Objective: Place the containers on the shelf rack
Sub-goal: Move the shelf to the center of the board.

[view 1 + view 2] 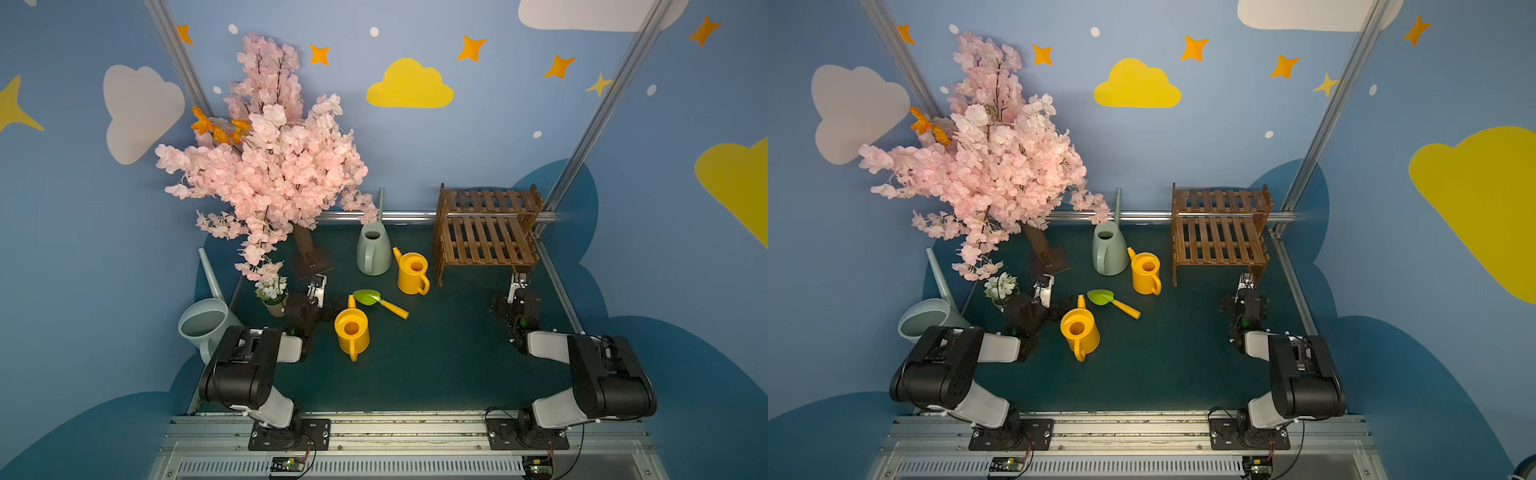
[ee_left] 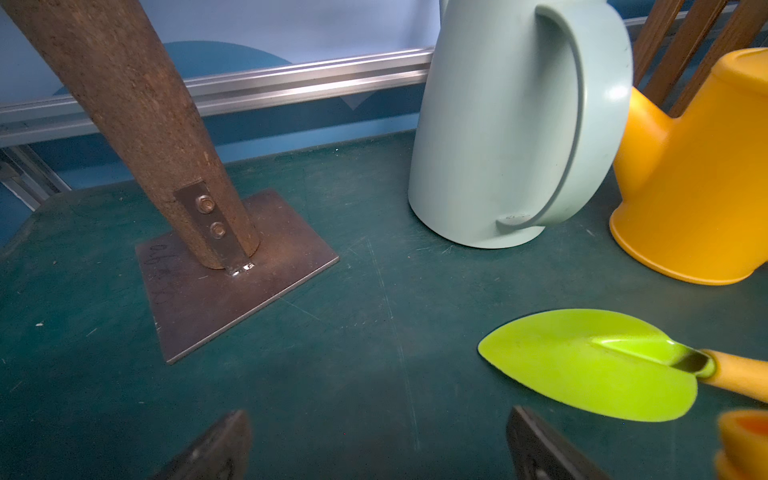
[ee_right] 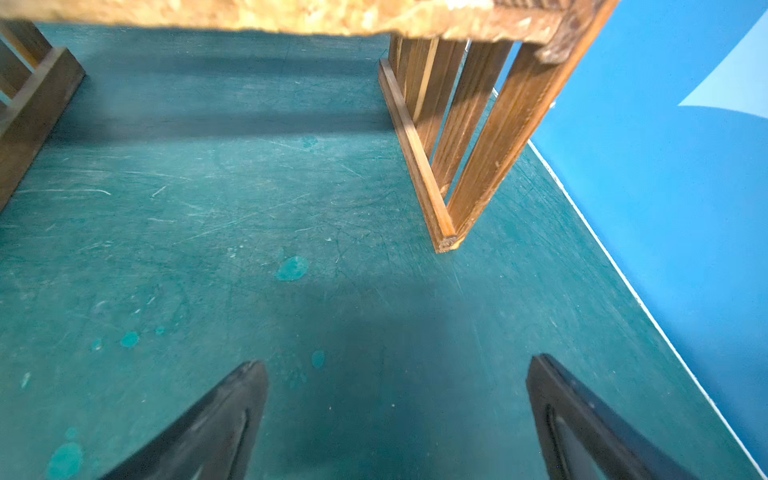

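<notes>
Since the brown slatted wooden rack (image 1: pixel 486 261) sits bare, first pick pends.
Left fingers (image 2: pixel 216 449), right fingers (image 3: pixel 208 432) released; next, hook yellow plastic watering can (image 1: pixel 358 341) by its handle.

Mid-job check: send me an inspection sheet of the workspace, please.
Surface: green mat, scuffed.
Job's things: shelf rack bare; near yellow can, far yellow can, back grey-green can upright on mat; side grey-green can at left edge, partly hidden by arm.
Clutter: trowel, flower pot, blossom tree.
Grippers: left gripper, right gripper open, empty.
Cables: wires at arm bases.
Surroundings: painted walls, aluminium frame.
</notes>
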Robot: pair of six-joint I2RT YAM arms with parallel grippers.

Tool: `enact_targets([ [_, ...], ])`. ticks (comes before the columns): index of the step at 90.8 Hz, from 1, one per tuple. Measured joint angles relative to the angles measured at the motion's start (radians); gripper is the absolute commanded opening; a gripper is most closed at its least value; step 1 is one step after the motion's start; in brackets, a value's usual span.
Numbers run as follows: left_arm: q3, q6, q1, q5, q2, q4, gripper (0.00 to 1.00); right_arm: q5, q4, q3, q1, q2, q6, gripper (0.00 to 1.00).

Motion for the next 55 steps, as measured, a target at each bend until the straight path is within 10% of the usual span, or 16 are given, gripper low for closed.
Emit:
enact_targets([
  [55, 0.0, -0.019, 0.042, 0.046, 0.002, 0.003, 1.0, 0.0, 0.0, 0.0, 0.0, 0.0, 0.0, 0.98],
])
